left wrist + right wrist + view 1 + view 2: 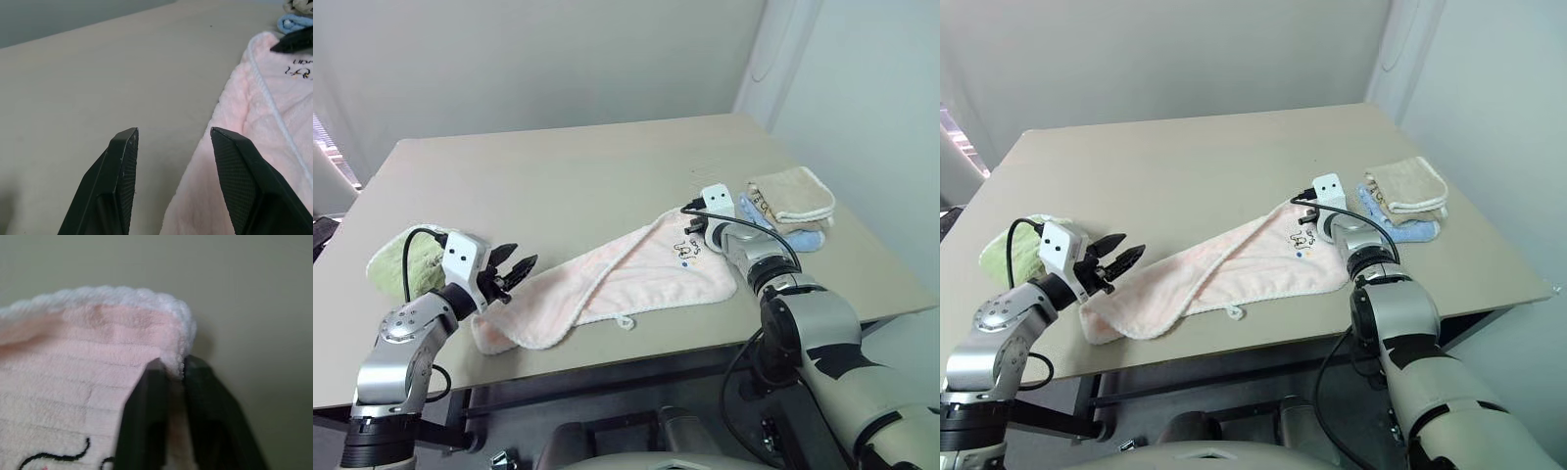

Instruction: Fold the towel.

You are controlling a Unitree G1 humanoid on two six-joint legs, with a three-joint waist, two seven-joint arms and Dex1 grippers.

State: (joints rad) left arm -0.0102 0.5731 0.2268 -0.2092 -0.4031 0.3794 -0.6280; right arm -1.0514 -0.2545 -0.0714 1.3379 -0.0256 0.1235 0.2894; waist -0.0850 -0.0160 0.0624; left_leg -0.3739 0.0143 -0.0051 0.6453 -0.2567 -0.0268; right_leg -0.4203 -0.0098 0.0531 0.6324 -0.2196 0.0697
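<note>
The pale pink towel lies partly folded and rumpled across the front of the table, its small white loop at the near edge. My right gripper is shut on the towel's white-stitched far right corner, close to the printed black marks; in the left eye view this gripper rests low at that corner. My left gripper hovers open just beyond the towel's left end, nothing between its fingers. Through the left wrist view the towel lies beside the right finger.
A light green towel sits bunched behind my left wrist at the table's left. A folded beige towel lies on a blue one at the right, just past my right gripper. The beige tabletop stretches bare behind the towel.
</note>
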